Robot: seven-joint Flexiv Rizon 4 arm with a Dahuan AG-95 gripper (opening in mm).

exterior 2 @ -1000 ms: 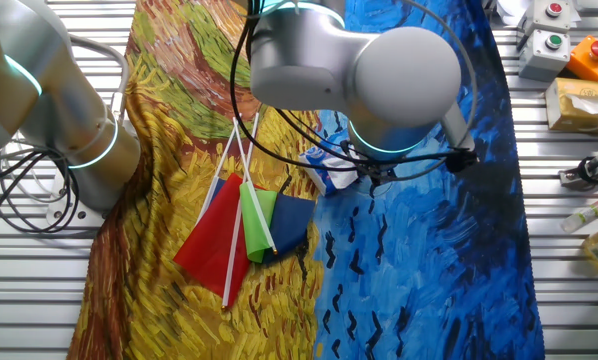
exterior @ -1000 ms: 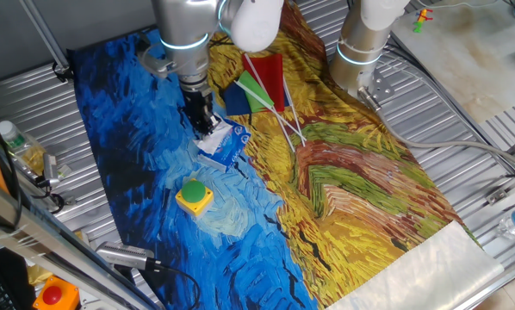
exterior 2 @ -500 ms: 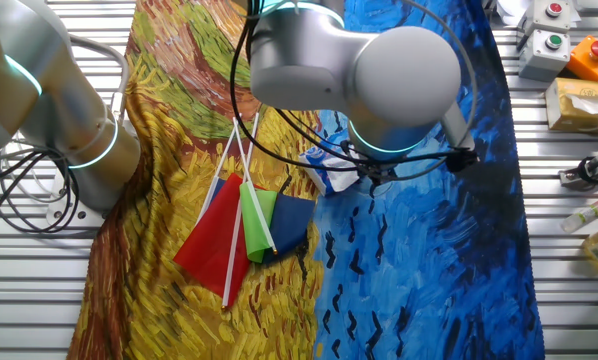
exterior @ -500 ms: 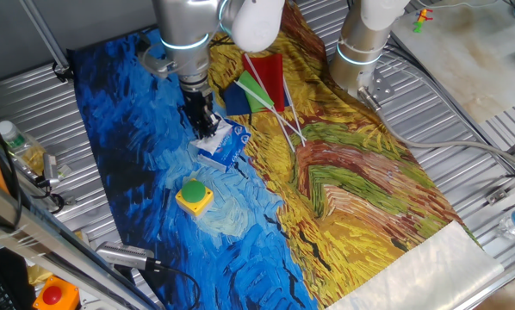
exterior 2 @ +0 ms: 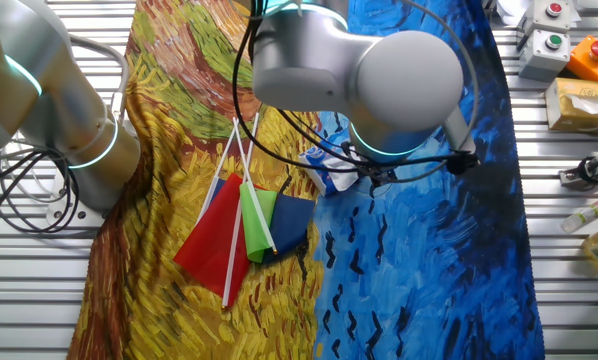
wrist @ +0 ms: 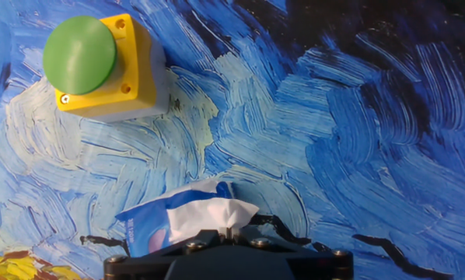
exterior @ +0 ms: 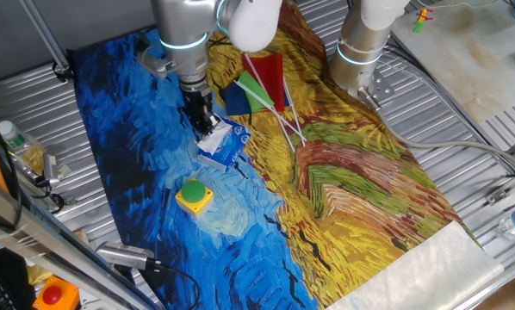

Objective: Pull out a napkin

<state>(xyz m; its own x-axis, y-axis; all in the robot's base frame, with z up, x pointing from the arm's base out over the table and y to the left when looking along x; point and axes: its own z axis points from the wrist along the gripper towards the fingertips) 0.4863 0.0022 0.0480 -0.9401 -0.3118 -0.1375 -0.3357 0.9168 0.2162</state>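
Napkin (wrist: 205, 218): seen bunched at the mouth of the blue packet (exterior: 226, 145), on the cloth's blue half | gripper (exterior: 207, 126): set directly above it, fingertips at the tuft, apparently pinched on it | pull judged straight upward.

The arm (exterior 2: 379, 70) was built of fat, glossy silver-grey segments with rounded joints, one ringed by a glowing cyan band. Black cables looped around its wrist. The gripper (exterior: 201, 116) was black, its housing showing small screw heads in the hand view.
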